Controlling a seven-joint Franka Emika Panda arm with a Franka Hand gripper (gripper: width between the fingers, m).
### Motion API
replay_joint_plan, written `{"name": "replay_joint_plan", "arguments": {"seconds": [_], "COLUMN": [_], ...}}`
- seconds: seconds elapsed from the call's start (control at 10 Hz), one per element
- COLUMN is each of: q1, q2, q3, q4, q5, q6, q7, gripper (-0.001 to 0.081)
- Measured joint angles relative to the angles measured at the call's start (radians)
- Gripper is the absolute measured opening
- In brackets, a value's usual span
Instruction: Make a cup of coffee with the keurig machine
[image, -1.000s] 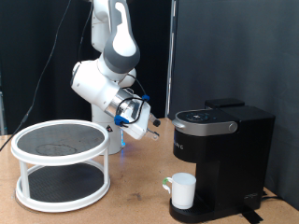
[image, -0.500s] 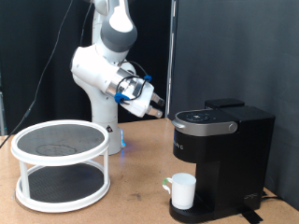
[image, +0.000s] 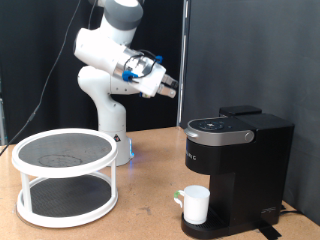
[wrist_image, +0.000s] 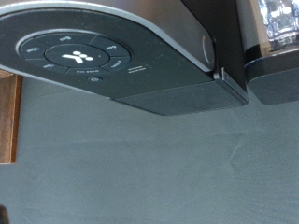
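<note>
While rising: gripper (image: 168, 90) is climbing higher above the keurig machine (image: 238, 170), up and slightly right.
Jaws: cannot tell how open.
Cup (image: 194, 205): staying under the brew head.

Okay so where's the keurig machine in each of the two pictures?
Exterior view: the keurig machine stands at the exterior view's right on the table, lid closed, with the cup on its drip base.
Wrist view: only its top shows, seen from above.
Shared landmark: the round button panel on the lid.
</note>
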Motion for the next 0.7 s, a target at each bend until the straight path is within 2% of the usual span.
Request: {"name": "replay_joint_plan", "arguments": {"seconds": [0.2,0.4,0.5,0.7], "q1": [0.0,0.004,0.005,0.004], "q2": [0.004,0.009,0.014,0.039], "q3": [0.005,0.024,0.042,0.093], "q4": [0.003,0.044,0.078,0.161], "q5": [0.023,0.047,0.019,-0.151], "q6": [0.01,0.017,0.021,0.02], "q7": [-0.025,-0.077,-0.107,-0.102], "gripper": [0.0734,0.0734,0.0734,0.0734]}}
